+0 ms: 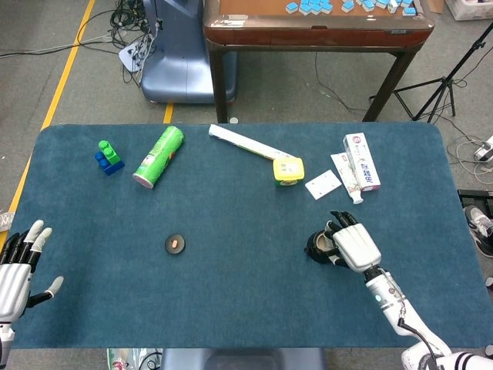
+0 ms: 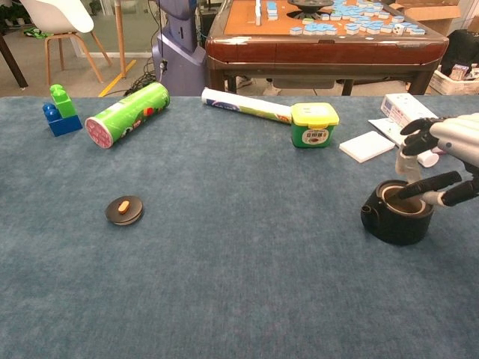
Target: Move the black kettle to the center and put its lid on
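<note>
**A:** Head view: black kettle [image 1: 323,247] sits right of table center, toward the near edge. Right hand [image 1: 354,245] is directly over its right side, touching it. Left hand [image 1: 17,266] is at the far left table edge, fingers spread, holding nothing, well apart from everything.

**B:** Is right actually gripping?

**A:** Chest view shows right hand [image 2: 441,161] with the handle between thumb and fingers [image 2: 426,185] across the kettle [image 2: 397,213] mouth, the fingers curled above the far rim. It looks like they're hooking the handle, but I can't tell if the grip is closed.

**B:** Lid?

**A:** Lid [image 1: 176,244] lies flat, orange knob up, left of center, slightly closer to the left hand. In the chest view the lid [image 2: 124,209] is well apart from the kettle.

**B:** So the move is?

**A:** My read: right drags or lifts the kettle leftward toward center, then left fetches the lid. The path between them is bare blue felt table [image 1: 246,308], probably some drag if slid.

**B:** Clutter?

**A:** Green can [image 1: 159,156], toy blocks [image 1: 108,156], yellow-lidded tub [image 1: 288,170] and boxes [image 1: 360,160] all sit along the far side, off the path. Beyond: a mahjong table [image 1: 316,27] and floor cables.
</note>
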You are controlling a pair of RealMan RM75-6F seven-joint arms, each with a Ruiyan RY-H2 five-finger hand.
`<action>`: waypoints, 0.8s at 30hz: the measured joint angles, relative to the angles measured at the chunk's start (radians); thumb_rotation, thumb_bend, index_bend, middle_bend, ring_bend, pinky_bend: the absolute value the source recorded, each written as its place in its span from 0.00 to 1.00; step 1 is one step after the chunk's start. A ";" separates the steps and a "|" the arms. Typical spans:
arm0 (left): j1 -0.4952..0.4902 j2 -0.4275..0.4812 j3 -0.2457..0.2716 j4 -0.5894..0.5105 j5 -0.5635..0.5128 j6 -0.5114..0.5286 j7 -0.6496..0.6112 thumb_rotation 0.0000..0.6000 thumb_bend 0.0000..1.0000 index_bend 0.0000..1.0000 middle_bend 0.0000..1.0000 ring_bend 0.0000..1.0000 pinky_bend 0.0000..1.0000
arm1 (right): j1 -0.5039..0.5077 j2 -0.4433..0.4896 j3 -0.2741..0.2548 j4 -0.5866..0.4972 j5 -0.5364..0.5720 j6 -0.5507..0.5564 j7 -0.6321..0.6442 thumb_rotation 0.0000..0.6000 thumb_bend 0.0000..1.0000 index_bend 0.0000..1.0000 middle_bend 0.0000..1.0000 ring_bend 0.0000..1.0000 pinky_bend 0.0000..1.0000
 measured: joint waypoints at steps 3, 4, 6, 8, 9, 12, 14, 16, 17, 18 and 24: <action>0.001 0.002 -0.001 -0.004 0.000 0.004 0.002 1.00 0.25 0.02 0.00 0.00 0.00 | 0.018 -0.008 0.016 -0.011 0.011 -0.009 0.023 1.00 0.49 0.72 0.40 0.14 0.16; 0.002 0.003 -0.002 -0.006 0.000 0.005 0.003 1.00 0.25 0.02 0.00 0.00 0.00 | 0.025 -0.012 0.022 -0.015 0.016 -0.013 0.028 1.00 0.49 0.72 0.40 0.14 0.16; 0.003 0.004 -0.002 -0.007 0.000 0.005 0.004 1.00 0.25 0.02 0.00 0.00 0.00 | 0.042 -0.023 0.035 -0.025 0.026 -0.023 0.034 1.00 0.49 0.72 0.40 0.14 0.16; 0.003 0.006 -0.002 -0.008 0.000 0.006 0.006 1.00 0.25 0.02 0.00 0.00 0.00 | 0.061 -0.033 0.047 -0.032 0.037 -0.038 0.034 1.00 0.49 0.72 0.40 0.14 0.16; 0.003 0.007 -0.003 -0.009 0.000 0.007 0.005 1.00 0.25 0.02 0.00 0.00 0.00 | 0.070 -0.038 0.053 -0.035 0.042 -0.045 0.030 1.00 0.49 0.72 0.40 0.14 0.16; 0.004 0.007 -0.003 -0.009 0.002 0.009 0.004 1.00 0.25 0.02 0.00 0.00 0.00 | 0.105 -0.058 0.077 -0.044 0.065 -0.071 0.012 1.00 0.49 0.72 0.40 0.14 0.16; 0.006 0.007 -0.003 -0.008 0.002 0.011 0.004 1.00 0.25 0.02 0.00 0.00 0.00 | 0.132 -0.074 0.096 -0.049 0.084 -0.092 0.003 1.00 0.49 0.72 0.40 0.14 0.16; 0.009 0.007 -0.002 -0.007 0.001 0.015 0.002 1.00 0.25 0.02 0.00 0.00 0.00 | 0.156 -0.089 0.113 -0.051 0.100 -0.109 -0.003 1.00 0.49 0.72 0.40 0.14 0.16; 0.010 0.007 -0.002 -0.006 -0.001 0.015 0.002 1.00 0.25 0.02 0.00 0.00 0.00 | 0.172 -0.099 0.124 -0.051 0.111 -0.119 -0.007 1.00 0.49 0.72 0.40 0.14 0.16; 0.011 0.008 -0.002 -0.004 -0.002 0.016 0.002 1.00 0.25 0.02 0.00 0.00 0.00 | 0.185 -0.106 0.133 -0.050 0.120 -0.127 -0.011 1.00 0.49 0.72 0.40 0.14 0.16; 0.017 0.009 -0.001 0.000 -0.005 0.021 0.000 1.00 0.25 0.02 0.00 0.00 0.00 | 0.269 -0.158 0.184 -0.033 0.187 -0.181 -0.051 1.00 0.49 0.72 0.40 0.14 0.16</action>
